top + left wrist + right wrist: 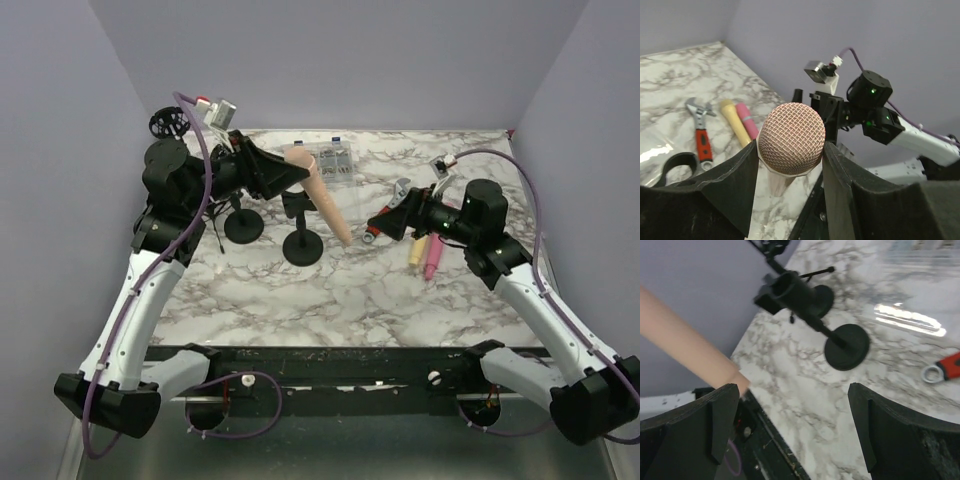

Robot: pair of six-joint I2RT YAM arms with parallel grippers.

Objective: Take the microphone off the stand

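Near table's middle, my left pincer [290, 172] clamps mic [325, 200] by mesh head; body slants above stand [303, 247], seemingly clear of clip. Right pincer [383, 222] wide open, holding nothing. Remaining: set mic down.

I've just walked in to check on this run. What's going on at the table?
The left gripper is clamped on the mesh head of the peach microphone and holds it tilted in the air, clear of the black stand, whose clip is empty. The right gripper hangs open nearby, holding nothing. A wrench, a yellow microphone and a pink microphone lie on the marble table.
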